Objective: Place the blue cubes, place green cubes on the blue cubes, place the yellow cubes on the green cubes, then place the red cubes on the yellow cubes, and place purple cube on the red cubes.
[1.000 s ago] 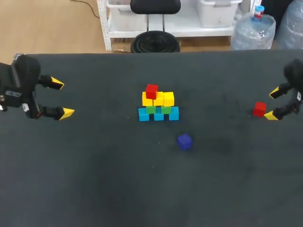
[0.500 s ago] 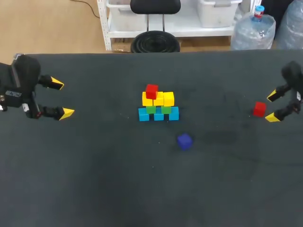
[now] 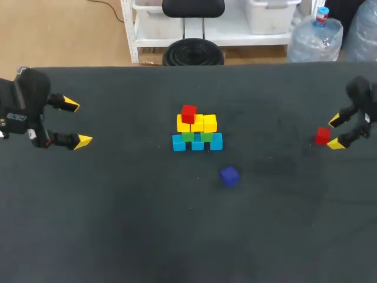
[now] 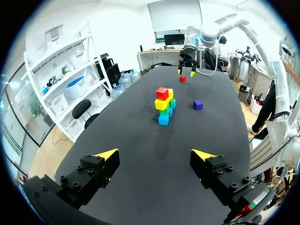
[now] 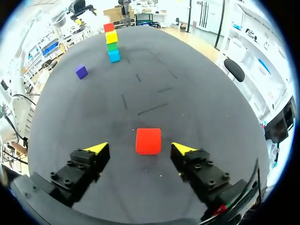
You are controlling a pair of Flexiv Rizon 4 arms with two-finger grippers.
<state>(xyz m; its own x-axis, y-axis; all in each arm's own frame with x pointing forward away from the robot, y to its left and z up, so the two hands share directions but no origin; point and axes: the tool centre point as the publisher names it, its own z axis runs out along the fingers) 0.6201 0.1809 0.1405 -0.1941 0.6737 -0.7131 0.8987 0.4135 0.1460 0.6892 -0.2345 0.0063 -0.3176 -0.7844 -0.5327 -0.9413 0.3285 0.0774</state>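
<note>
At the table's middle stands a stack: blue cubes (image 3: 197, 144) at the bottom, green cubes (image 3: 188, 137) on them, yellow cubes (image 3: 197, 124) above, and one red cube (image 3: 189, 113) on the left end. The purple cube (image 3: 230, 175) lies in front of it. A loose red cube (image 3: 322, 135) (image 5: 148, 141) lies at the far right. My right gripper (image 3: 334, 132) (image 5: 139, 148) hangs open just short of this cube and above it. My left gripper (image 3: 76, 122) (image 4: 154, 154) hangs open and empty at the far left, well away from the stack (image 4: 164, 105).
The black table (image 3: 118, 224) holds only the cubes. The loose red cube sits near the table's right edge. Wide bare surface lies between each gripper and the stack, and across the whole front.
My right gripper has shifted slightly toward the loose red cube and its fingers have narrowed a little. The left arm and all cubes have stayed put.
</note>
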